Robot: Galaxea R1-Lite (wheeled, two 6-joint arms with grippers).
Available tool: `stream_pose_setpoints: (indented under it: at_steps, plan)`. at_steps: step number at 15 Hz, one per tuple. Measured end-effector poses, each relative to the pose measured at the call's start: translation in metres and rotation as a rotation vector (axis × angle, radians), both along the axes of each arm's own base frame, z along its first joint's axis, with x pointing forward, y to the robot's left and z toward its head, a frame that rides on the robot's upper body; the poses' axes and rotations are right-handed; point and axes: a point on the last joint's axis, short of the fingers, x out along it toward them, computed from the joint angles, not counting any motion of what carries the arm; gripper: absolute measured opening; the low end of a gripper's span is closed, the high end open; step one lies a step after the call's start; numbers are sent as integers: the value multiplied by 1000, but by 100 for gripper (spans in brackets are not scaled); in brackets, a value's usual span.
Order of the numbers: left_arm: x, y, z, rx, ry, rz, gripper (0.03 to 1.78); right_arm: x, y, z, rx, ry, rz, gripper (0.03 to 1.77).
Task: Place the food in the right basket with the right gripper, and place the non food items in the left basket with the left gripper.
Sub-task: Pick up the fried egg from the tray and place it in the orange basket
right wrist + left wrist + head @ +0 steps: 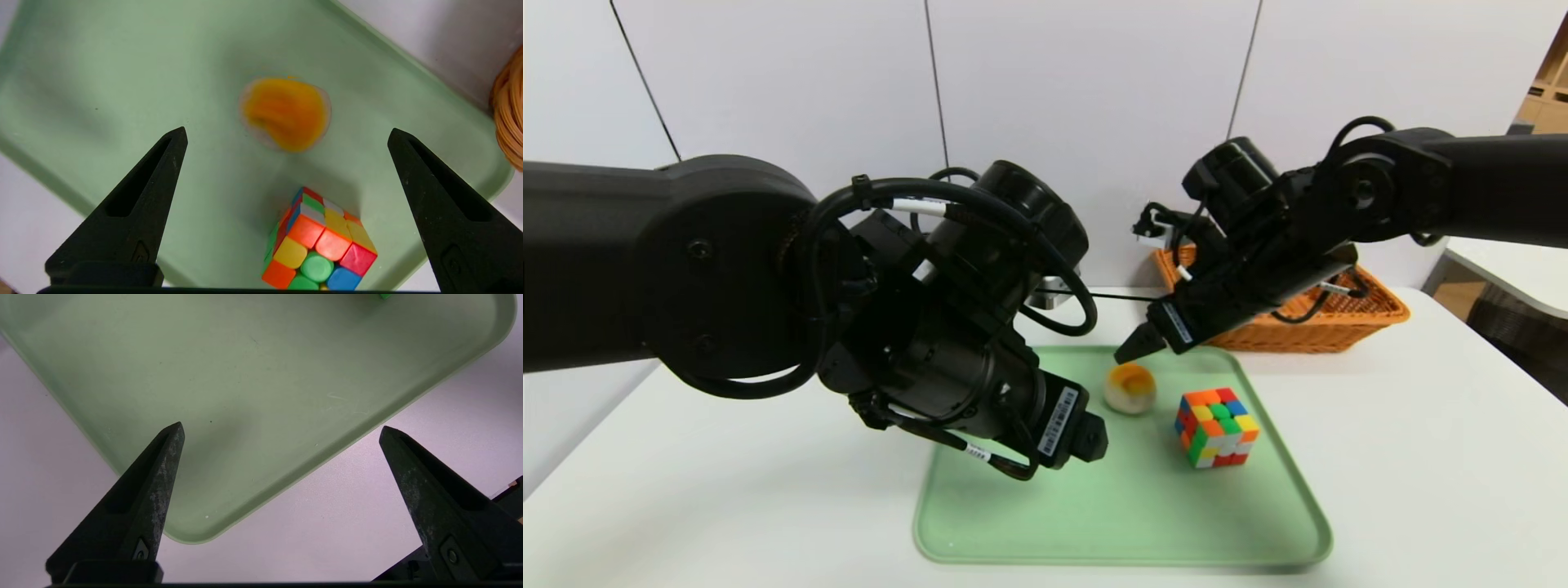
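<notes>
So the right gripper (1131, 351) hangs just above the round orange-topped food piece (1129, 387) mid-frame in the head view, jaws spread wide and empty. The Rubik's cube (1217, 425) sits just beside the food on the green tray (1119, 523). The left gripper (282, 430) hovers over the tray's lower-left part, jaws also wide open, holding nothing. The orange wicker basket (1372, 314) waits at upper right on the counter (1421, 457). My worry: that food looks round, so an off-centre pinch might roll it, or a jaw could bump the cube.

Head view high, wrist views close, perhaps steep, sharing tray (980, 523)
</notes>
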Motion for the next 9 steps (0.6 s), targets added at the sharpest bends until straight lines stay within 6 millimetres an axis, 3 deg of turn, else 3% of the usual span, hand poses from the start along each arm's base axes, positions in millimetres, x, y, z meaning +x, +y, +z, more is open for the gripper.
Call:
stream_pose_setpoints:
  at_steps: [6, 9]
  plan:
    - [3, 0, -1, -6, -4, 4, 169, 14, 22, -31, -182, -6, 41, 170]
    - [4, -1, -3, 0, 1, 5, 169, 15, 27, -37, -201, 1, 53, 170]
